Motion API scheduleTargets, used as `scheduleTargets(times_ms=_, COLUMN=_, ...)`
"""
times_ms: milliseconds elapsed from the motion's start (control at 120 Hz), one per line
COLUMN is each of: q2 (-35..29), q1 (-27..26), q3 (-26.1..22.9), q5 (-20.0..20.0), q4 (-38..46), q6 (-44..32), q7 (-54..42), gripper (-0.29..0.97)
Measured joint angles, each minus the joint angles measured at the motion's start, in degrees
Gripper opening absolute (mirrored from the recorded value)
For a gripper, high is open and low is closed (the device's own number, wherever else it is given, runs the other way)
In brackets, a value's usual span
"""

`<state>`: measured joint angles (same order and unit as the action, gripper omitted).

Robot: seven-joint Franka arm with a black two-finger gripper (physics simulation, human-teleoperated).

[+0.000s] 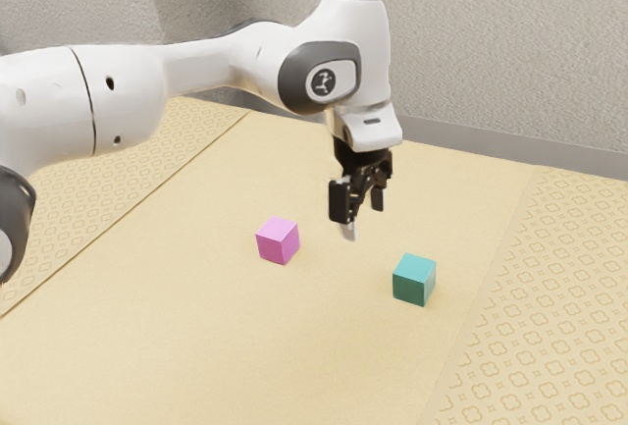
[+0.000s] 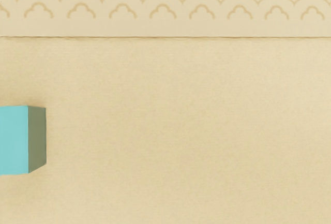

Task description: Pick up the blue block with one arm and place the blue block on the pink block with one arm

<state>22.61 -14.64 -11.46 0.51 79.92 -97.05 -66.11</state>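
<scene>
Reaching in from the exterior view's left, the white arm point(image 1: 196, 67) holds its hand high over the tan table point(image 1: 177, 346), most likely so it can travel without clipping either cube. The pink block point(image 1: 278, 239) comes next, sitting flat on the mat at about 8 o'clock from the claw, with bare surface all round it, which suits it as the base of the stack. The gripper point(image 1: 361, 217) hangs above the table between the two cubes, fingers pointing down and spread apart with nothing between them. I judge this a ready stance for a top-down grab that has not yet begun. The blue block point(image 1: 414, 279) rests on the table at about 4 o'clock from the claw and 4 o'clock from the pink one, well apart from both. In the wrist view it point(image 2: 20, 140) lies off to one side of the hand, so the hand needs to centre over it before descending.
</scene>
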Motion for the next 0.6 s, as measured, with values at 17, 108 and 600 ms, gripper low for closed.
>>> scheduleTargets(times_ms=17, q2=0.5, q1=-0.1, q3=0.0, q5=0.0, q4=-0.3, q6=-0.3, q7=0.0, gripper=0.68)
scheduleTargets(times_ms=108, q2=3.7, q1=-0.1, q3=0.0, q5=0.2, q4=-2.2, q6=-1.6, q7=0.5, gripper=0.68)
scheduleTargets(times_ms=600, q2=16.0, q1=-1.1, q3=2.1, q5=0.7, q4=-15.1, q6=-4.5, q7=0.6, gripper=0.68)
